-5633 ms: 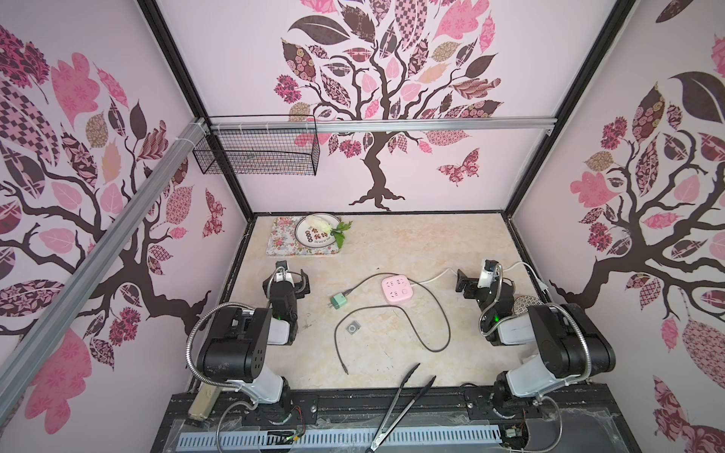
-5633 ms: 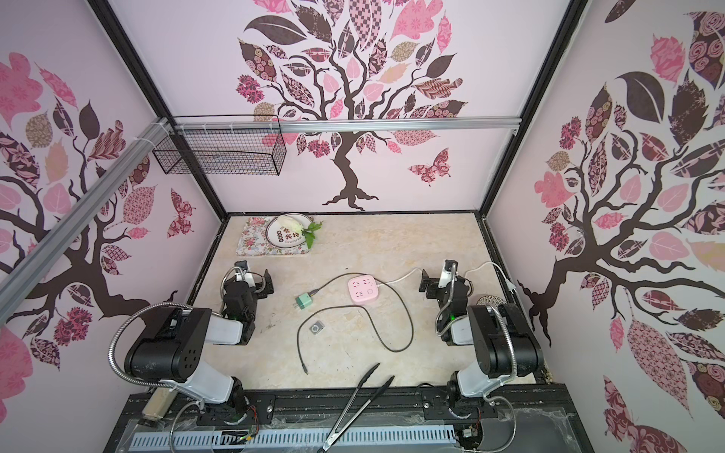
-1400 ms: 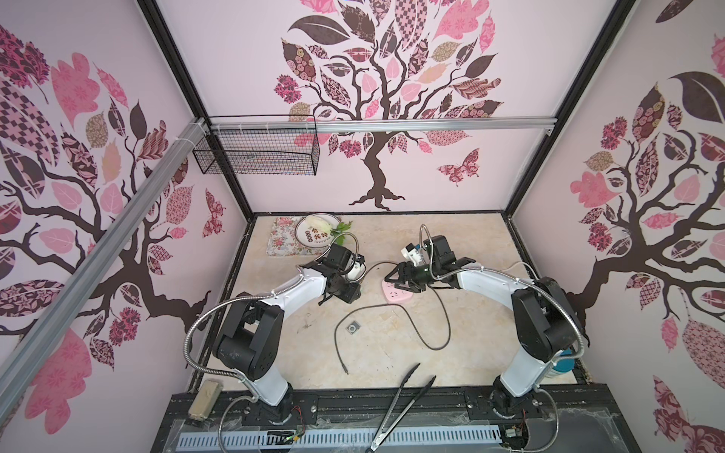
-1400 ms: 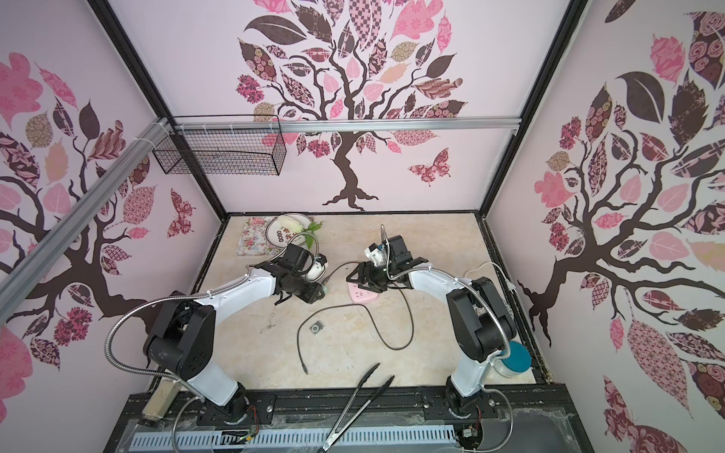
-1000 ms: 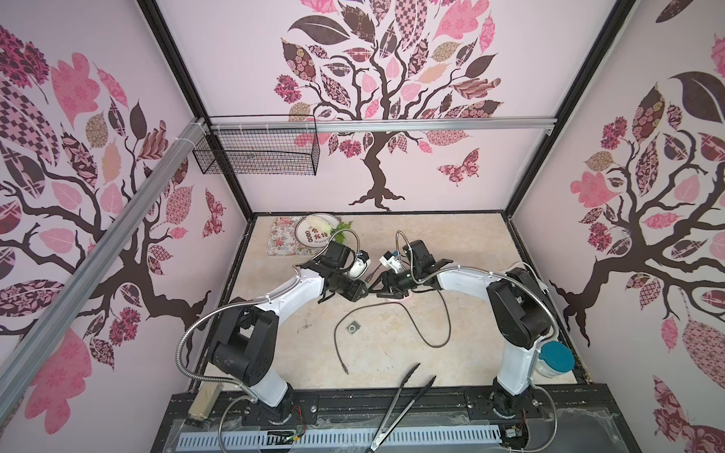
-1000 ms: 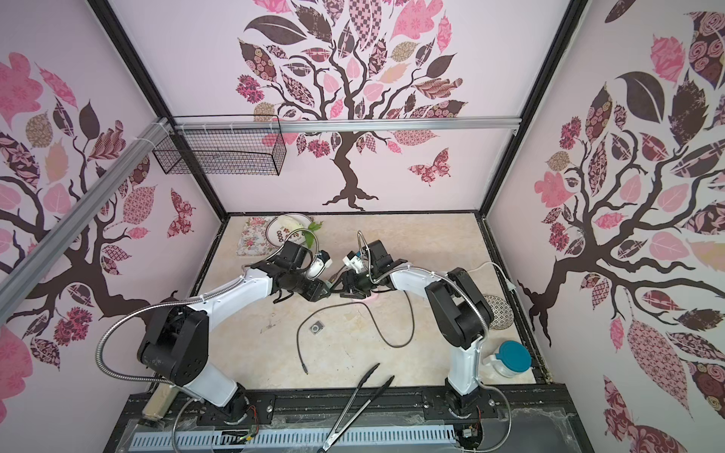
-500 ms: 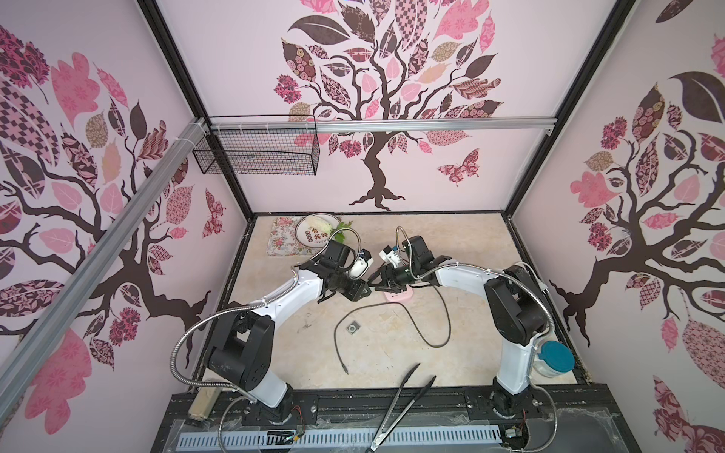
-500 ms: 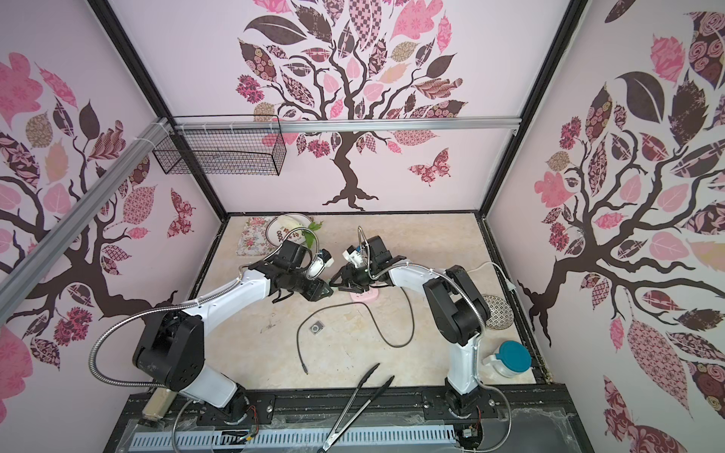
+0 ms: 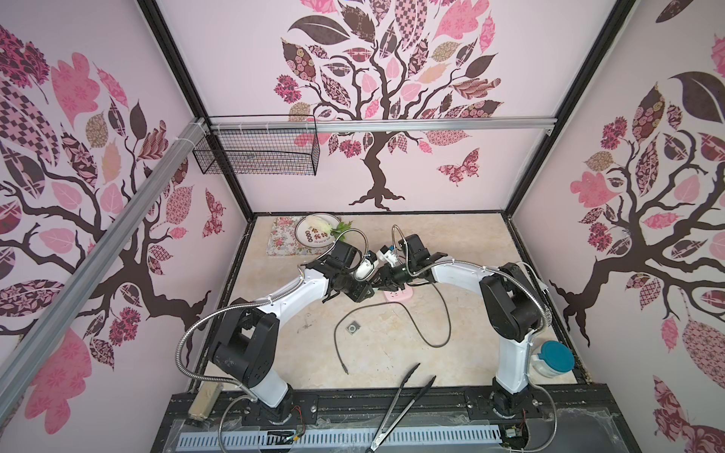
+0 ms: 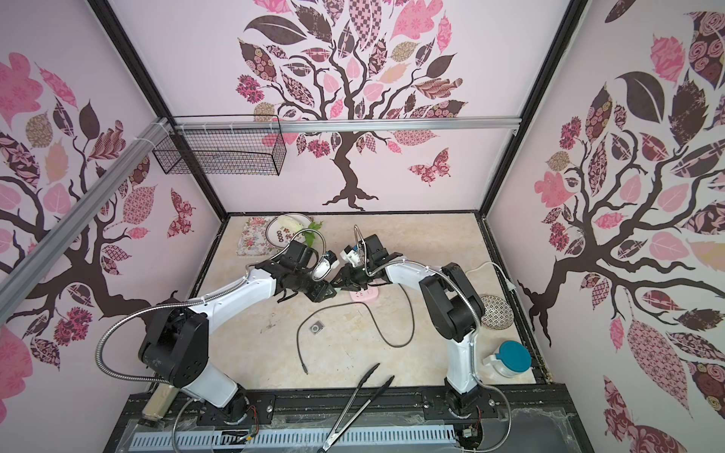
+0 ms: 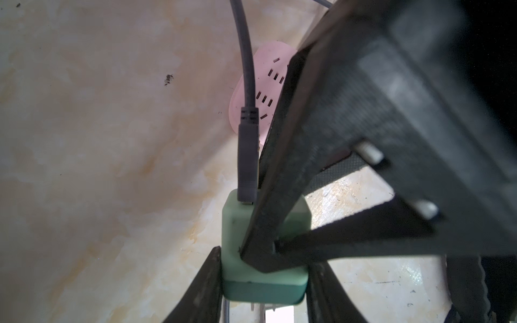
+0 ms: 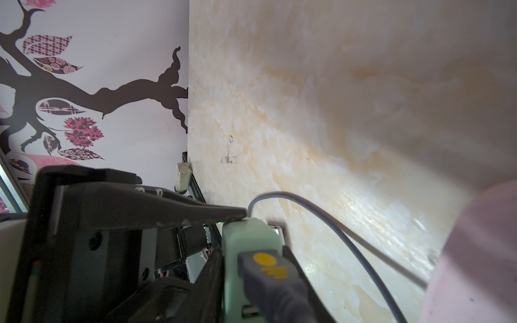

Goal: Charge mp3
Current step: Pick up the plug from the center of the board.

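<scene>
I judge you are at the plug-in step. The green charger (image 11: 237, 223) has to go into the pink power strip (image 9: 398, 296) before anything can charge.

Your left hand (image 11: 265, 260) is clenched on the charger, with a finger pressed against each side. Your right hand (image 12: 253, 268) has its fingers set either side of the same block. From these views you cannot tell whether they pinch it or only flank it.

Settle that first. One firm grip is better than two half grips, or the hands may twist the block between them.

The power strip lies loose on the worktop (image 9: 470, 243), just beside the hands at about their four o'clock, with its slots facing up. It looks light enough to skid. Line the pins up square over one set of slots and push straight down, bracing the strip with whichever hand you free.

Watch the grey cable (image 11: 247, 70) that leaves the charger. It trails across the worktop and could drag as you move.

The mp3 player (image 9: 353, 327) is well apart from both hands, at about eight o'clock of the power strip. It lies flat on the worktop with nothing plugged into it. It is a tiny silver-grey square with a round dial on its face, far smaller than the strip. A curve of the cable passes near it, and the cable's free end lies at about its six o'clock.
</scene>
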`<state>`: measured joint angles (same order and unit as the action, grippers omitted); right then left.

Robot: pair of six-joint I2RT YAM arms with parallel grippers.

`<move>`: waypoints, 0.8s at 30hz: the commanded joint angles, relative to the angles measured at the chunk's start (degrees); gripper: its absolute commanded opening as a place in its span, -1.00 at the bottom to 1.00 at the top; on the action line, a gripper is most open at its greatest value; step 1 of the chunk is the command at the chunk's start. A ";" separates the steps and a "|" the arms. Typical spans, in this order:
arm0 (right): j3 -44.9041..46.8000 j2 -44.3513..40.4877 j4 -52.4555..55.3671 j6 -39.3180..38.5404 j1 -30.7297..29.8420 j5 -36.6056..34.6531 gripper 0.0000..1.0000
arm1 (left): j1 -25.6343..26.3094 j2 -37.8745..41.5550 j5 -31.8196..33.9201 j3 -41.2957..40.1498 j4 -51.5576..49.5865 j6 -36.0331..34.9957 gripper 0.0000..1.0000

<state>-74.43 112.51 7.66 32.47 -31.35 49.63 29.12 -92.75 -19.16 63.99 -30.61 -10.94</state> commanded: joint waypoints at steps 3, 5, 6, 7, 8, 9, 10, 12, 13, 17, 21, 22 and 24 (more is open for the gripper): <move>-1.47 1.84 3.44 -2.66 -0.57 0.69 -0.58 | 0.45 -0.24 0.61 2.33 2.95 -1.30 -0.14; -1.40 1.79 3.84 -3.08 -0.63 0.49 -0.76 | 0.45 -0.15 0.92 2.43 3.40 -0.79 -0.05; -1.44 1.75 4.07 -3.30 -0.62 0.27 -0.84 | 0.48 -0.16 1.57 2.62 3.62 -0.09 0.03; -1.59 1.67 4.23 -3.52 -0.57 0.00 -0.88 | 0.47 0.00 2.15 2.68 3.89 0.57 0.12; -1.74 1.50 4.43 -3.75 -0.56 -0.57 -0.90 | 0.49 0.37 2.79 2.54 4.33 1.05 0.18; -2.07 1.21 4.96 -4.40 -0.55 -1.70 -0.93 | 0.49 1.20 3.61 2.11 5.33 2.10 0.22; -2.43 0.71 5.62 -5.19 -0.58 -3.61 -0.94 | 0.46 2.31 4.55 1.25 7.03 3.42 0.27; -3.20 -0.50 7.33 -6.79 -0.56 -8.85 -0.96 | 0.37 5.14 4.99 -0.71 9.58 4.61 0.36; -3.99 -1.25 8.86 -8.12 -0.49 -11.94 -0.96 | 0.34 6.60 5.28 -1.79 10.74 5.31 0.40; -6.16 -4.41 12.46 -10.94 -0.48 -23.33 -0.96 | -0.96 11.59 6.14 -4.75 10.96 8.04 0.43; -5.51 -8.89 13.10 -12.63 -0.41 -37.51 -1.00 | -5.65 17.69 2.18 -10.66 15.98 13.62 0.44; -5.17 -9.72 13.24 -13.14 -0.38 -40.16 -1.00 | -6.67 19.05 1.85 -12.14 17.31 14.47 0.44; -4.25 -11.34 13.54 -14.22 -0.36 -44.40 -1.00 | -7.57 21.22 2.99 -14.00 17.73 15.17 0.44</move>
<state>-78.17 106.21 19.44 21.45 -31.44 16.80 22.72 -73.41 -15.64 53.65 -16.40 0.56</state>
